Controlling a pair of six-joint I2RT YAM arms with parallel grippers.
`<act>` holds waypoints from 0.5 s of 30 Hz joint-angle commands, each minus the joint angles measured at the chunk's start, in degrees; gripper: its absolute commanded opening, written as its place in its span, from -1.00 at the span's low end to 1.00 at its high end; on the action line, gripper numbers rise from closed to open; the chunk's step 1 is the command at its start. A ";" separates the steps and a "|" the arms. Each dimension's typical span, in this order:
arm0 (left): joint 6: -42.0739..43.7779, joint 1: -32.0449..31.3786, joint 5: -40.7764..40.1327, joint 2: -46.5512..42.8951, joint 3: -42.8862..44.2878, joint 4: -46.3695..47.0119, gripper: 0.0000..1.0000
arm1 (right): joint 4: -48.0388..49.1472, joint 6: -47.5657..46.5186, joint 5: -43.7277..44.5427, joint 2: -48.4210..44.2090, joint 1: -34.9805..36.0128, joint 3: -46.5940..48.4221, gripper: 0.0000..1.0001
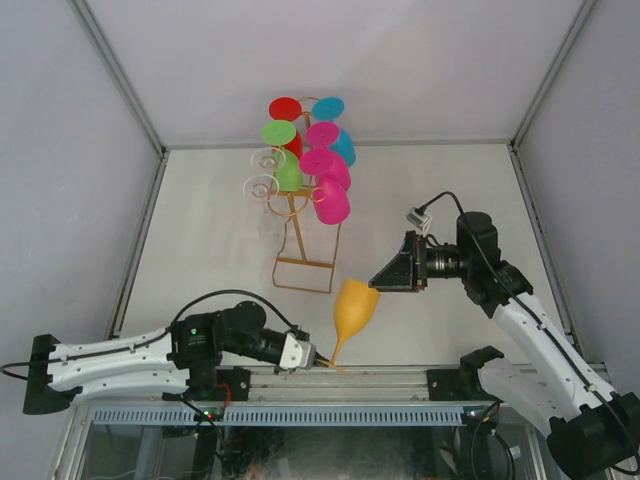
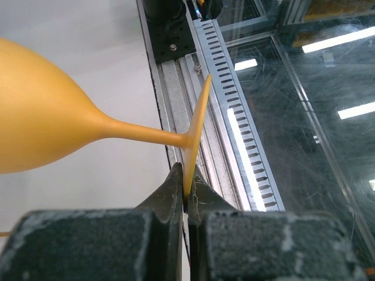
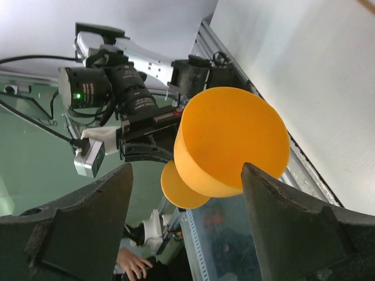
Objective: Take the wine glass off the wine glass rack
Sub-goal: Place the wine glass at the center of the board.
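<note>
Orange wine glass (image 1: 356,303) is off the gold wire rack (image 1: 303,240). It hangs over the near edge of the table (image 1: 450,200), apart from the rack's base. Foot rim is pinched edge-on in the left gripper (image 2: 186,196), jaws fully closed on it. Long axis runs from those jaws up and away, stem then bowl, with the open mouth facing the right gripper (image 3: 186,171). Right jaws are spread wide, holding nothing, one finger in front of the bowl's mouth, the other outside the bowl; contact unclear. Right arm is nearer the bowl, so a handover grab on it looks likely next.
</note>
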 commanded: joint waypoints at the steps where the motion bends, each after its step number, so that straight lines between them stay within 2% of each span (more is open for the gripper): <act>1: 3.32 -0.20 4.55 -1.43 -0.90 2.54 -0.99 | 4.67 -0.81 0.52 1.29 2.47 2.30 0.49; 5: 2.84 -0.22 5.22 -3.65 -1.88 1.77 -1.00 | 5.93 -0.82 -0.83 2.23 3.53 2.30 0.40; 10: 2.56 -0.24 1.16 -6.41 -1.96 -1.98 -1.00 | 5.99 -1.69 -9.05 4.89 8.60 4.40 0.39; 15: 3.13 -0.19 -0.87 -8.56 -2.06 -5.07 -1.00 | 5.36 -3.24 -10.94 6.68 12.05 4.98 0.36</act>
